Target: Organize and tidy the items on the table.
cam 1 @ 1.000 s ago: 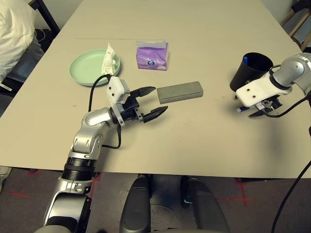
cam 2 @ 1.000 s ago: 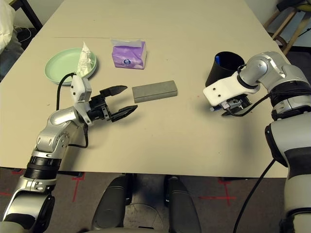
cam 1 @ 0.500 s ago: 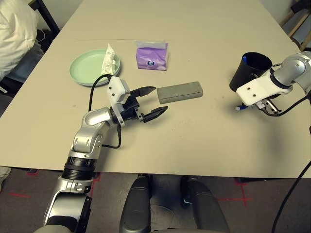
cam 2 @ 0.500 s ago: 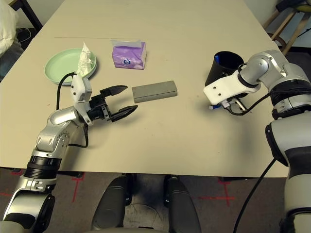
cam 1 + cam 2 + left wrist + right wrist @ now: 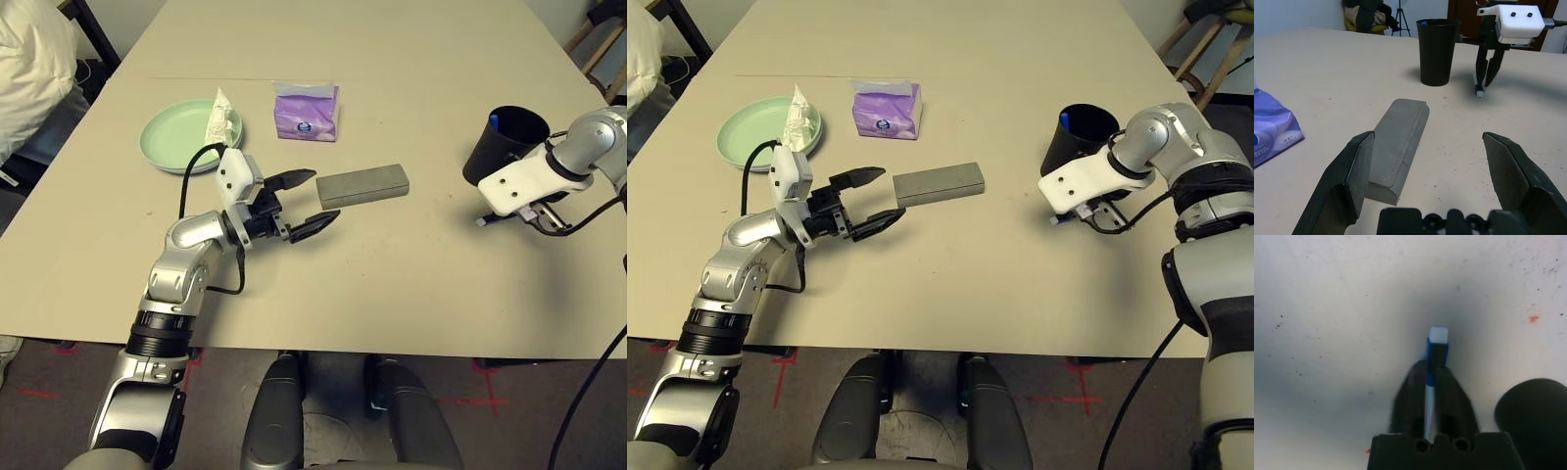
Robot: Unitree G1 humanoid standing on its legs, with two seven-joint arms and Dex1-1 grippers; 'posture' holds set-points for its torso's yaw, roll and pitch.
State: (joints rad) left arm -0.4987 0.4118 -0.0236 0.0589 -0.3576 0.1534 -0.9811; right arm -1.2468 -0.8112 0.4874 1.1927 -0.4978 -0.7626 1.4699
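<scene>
right fingers (image 5: 1486,78): pinched on slim white pen with blue tip (image 5: 1434,363), lying nearly flat at table level, just beside black cup (image 5: 504,145)
left fingers (image 5: 302,204): spread wide, level, nothing held, aimed at near end of grey oblong glasses case (image 5: 362,185)
purple tissue pack (image 5: 307,112): beyond case
mint green plate (image 5: 174,136): far left, crumpled white tissue (image 5: 220,119) on its rim
beige table (image 5: 392,284): carries everything

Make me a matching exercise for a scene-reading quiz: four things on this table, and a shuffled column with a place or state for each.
1. crumpled white tissue
2. white pen
3. glasses case
4. left pincer

a. open, level above the table
b. pinched in the right pincer, lying nearly flat
c. lying on the mint green plate
d. flat on the table beside the open fingers

Pairs: 1-c, 2-b, 3-d, 4-a
</scene>
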